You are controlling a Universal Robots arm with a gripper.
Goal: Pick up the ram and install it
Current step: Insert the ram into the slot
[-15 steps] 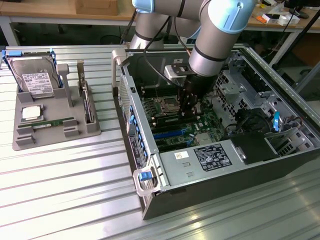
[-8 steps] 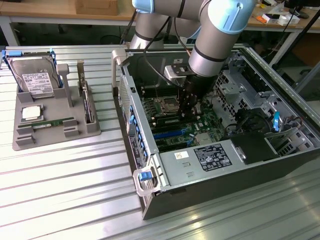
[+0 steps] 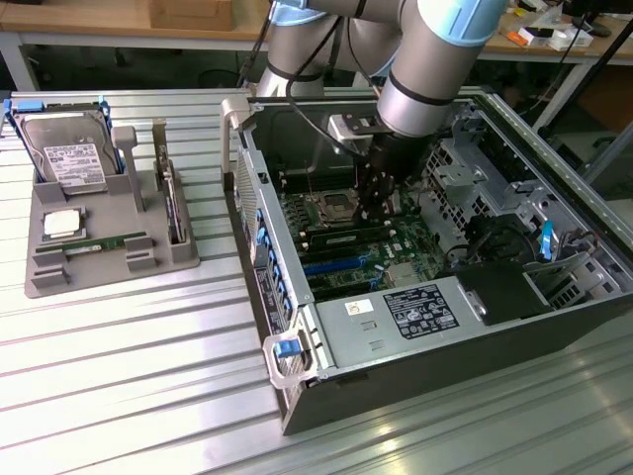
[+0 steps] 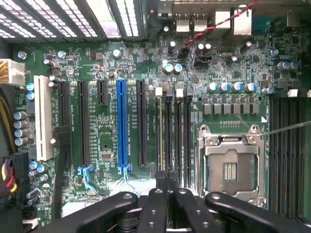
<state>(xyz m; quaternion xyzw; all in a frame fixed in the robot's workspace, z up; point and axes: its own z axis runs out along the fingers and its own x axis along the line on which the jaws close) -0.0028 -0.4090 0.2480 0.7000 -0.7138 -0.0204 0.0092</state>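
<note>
Gripper over the memory slots

The gripper [image 3: 374, 203], at frame centre inside the computer case [image 3: 297, 396], has its fingers closed together. The ram [image 4: 161, 131] lies on the gray tray beside the case.

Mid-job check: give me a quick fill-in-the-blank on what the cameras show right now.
1. The end effector hangs inside the open computer ___.
2. A green ram lies on the gray ___ near the hard drive.
3. The processor socket on the motherboard is ___.
Missing words: case; tray; empty.
</note>
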